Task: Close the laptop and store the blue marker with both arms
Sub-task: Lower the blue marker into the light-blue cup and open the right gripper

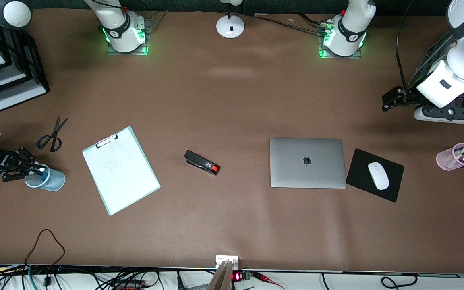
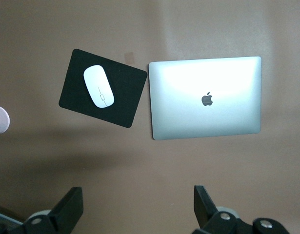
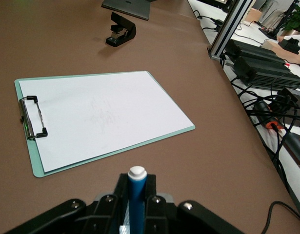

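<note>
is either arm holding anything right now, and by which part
The right end effector grips the blue marker by its barrel, white tip up, over the blue cup. The left end effector is open, holding nothing.

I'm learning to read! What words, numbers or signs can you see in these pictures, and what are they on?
No words or numbers can be read.
Apple logo, a sign without letters: on the closed laptop lid.
White print on the right gripper: too small to read.
Faint pencil marks on the clipboard paper: too faint to read.
Red display at the table edge: unreadable.

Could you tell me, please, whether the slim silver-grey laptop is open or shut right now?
Shut. The slim silver-grey laptop lies flat on the table beside the black mouse pad, its lid down with the dark apple logo facing up; no keys or screen show.
</note>
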{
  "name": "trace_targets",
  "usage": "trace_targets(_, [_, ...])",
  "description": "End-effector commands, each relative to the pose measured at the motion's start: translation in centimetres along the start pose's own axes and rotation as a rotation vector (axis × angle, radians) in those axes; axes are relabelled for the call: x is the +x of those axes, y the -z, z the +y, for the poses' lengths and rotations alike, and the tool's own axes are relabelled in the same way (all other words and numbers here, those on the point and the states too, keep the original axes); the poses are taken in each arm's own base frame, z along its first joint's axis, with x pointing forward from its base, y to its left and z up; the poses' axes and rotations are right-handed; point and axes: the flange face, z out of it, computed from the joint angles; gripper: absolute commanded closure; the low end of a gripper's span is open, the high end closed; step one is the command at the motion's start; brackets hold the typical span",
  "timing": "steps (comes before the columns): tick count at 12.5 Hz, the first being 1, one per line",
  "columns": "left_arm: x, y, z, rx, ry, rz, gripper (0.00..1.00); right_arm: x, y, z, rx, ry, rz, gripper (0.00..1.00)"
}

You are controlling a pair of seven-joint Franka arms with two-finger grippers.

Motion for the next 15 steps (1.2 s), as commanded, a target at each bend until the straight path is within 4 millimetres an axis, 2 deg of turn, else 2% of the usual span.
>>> trace_targets(1, [0.3,0.5,-0.1,-0.008,-0.017,-0.006,0.00,-0.4,0.4,0.1,0.010,0.006,-0.015,0.01])
trace_targets(5, [0.3,0.5,-0.1,-0.009,-0.017,-0.006,0.00,0.4,1.2,0.4,0.012,-0.048,-0.019,0.00])
trace_targets(10, [0.2,0.6,-0.1,-0.009,-0.018,-0.005,0.00,4.3,3.7,1.8,0.065,-0.106,-0.071,0.00])
trace_targets(12, [0.2,0.6,-0.1,-0.009,-0.017,-0.006,0.00,6.9,4.5,2.7,0.093,-0.115,-0.083,0.00])
trace_targets(15, [0.2,0.5,-0.1,-0.009,-0.017,-0.011,0.00,12.9,6.0,4.9,0.134,-0.198,-0.177,0.00])
